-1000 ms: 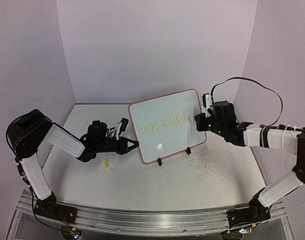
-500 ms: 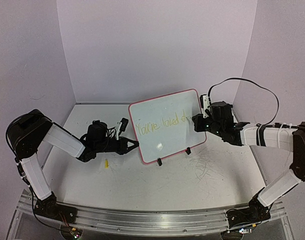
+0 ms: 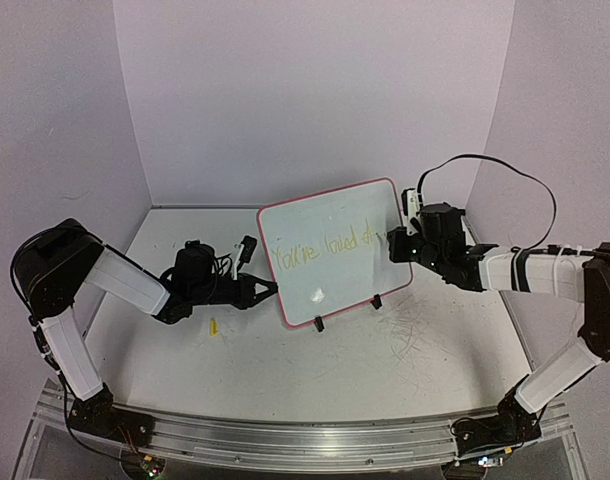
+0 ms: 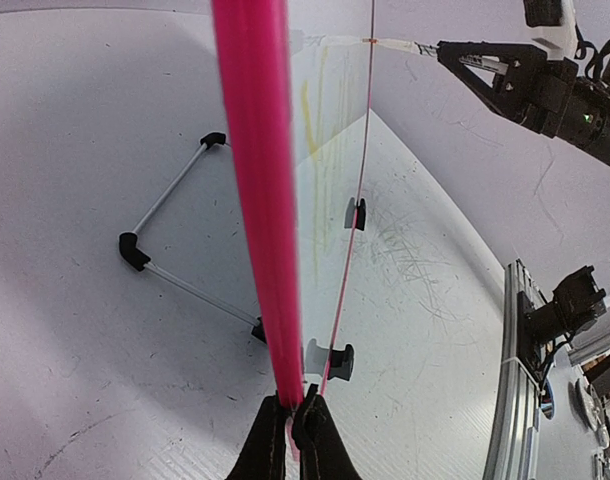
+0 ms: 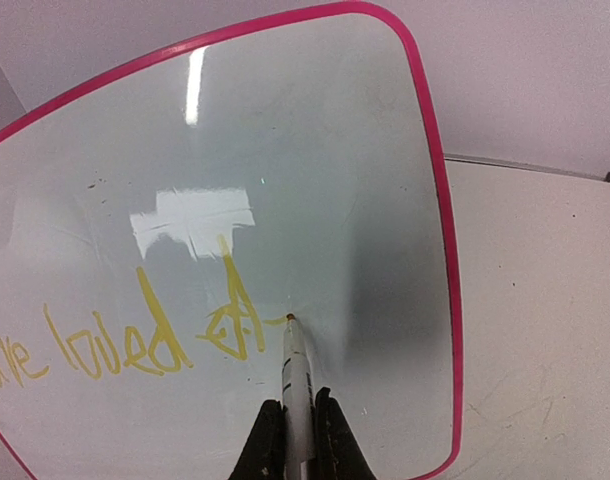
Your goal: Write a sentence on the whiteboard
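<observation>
Pink-red rim runs round the whiteboard (image 3: 335,252), a glossy white panel with rounded corners that stands near the middle of the surface (image 3: 285,380), leaning back on a silver rod stand with black corner joints (image 4: 175,250), with two small black clips under its lower edge. Across its middle runs the sentence (image 3: 320,250), one line of thin pale-yellow handwriting that reads roughly "You're loved" followed by a single tangled letter, with bare board to the right of it. A white-barrelled marker (image 5: 295,370) with a yellow-orange tip touches the board just to the right of that last letter. The marker is clamped between the jaws of the right arm (image 5: 297,420), which reaches in from the right side with a black cable looping above its wrist. On the opposite side, the jaws of the left arm (image 4: 290,415) are pressed together on the rim at the board's lower left edge, seen edge-on in the left wrist view as a bright pink bar rising from the fingertips. A small yellow object (image 3: 213,326), too small to identify, lies on the surface just in front of the left arm's wrist, apart from the board. Faint grey scribbled marks (image 3: 415,335) cover the surface in front of the board's right corner. Pale lilac walls (image 3: 305,90) close in the back and both sides.
</observation>
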{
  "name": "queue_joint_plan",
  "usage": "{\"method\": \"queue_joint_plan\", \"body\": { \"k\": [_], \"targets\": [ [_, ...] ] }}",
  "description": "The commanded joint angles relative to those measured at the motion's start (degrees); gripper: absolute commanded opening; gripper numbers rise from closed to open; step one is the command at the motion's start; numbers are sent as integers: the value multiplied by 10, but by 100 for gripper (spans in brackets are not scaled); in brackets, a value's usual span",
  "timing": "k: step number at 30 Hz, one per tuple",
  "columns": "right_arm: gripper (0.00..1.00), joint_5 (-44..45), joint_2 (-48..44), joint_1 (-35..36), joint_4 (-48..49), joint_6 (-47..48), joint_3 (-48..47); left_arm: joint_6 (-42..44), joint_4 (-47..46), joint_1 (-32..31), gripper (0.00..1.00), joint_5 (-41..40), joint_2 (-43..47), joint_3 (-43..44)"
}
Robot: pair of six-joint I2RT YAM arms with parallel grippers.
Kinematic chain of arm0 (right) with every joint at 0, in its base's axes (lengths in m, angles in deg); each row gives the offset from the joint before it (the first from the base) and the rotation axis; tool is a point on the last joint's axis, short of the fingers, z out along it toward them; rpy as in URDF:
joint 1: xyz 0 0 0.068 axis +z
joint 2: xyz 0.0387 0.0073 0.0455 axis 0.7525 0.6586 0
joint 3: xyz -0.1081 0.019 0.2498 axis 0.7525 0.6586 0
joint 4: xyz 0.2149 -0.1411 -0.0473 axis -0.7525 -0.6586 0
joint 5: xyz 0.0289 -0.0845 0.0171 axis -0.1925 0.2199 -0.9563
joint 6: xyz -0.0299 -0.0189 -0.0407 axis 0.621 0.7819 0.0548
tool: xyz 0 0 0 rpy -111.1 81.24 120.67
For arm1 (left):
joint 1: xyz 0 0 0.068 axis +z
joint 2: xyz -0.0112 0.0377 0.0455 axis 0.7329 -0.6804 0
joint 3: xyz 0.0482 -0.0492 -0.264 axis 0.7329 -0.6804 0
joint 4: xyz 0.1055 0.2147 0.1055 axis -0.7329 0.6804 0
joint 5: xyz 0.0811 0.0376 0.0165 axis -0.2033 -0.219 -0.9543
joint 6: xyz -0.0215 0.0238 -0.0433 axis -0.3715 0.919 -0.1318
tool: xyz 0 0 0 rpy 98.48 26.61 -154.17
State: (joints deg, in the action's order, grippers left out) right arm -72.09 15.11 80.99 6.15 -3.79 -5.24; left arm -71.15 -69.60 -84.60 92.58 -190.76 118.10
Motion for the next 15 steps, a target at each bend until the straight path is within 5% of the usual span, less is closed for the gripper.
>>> {"method": "queue_joint_plan", "body": {
  "k": [1, 15],
  "targets": [
    [0, 11, 17, 0, 29, -1, -29, 18, 59, -2, 0, -14, 8, 2],
    [0, -11, 24, 0, 49, 2, -29, 21, 63, -2, 0, -14, 4, 7]
  ]
}}
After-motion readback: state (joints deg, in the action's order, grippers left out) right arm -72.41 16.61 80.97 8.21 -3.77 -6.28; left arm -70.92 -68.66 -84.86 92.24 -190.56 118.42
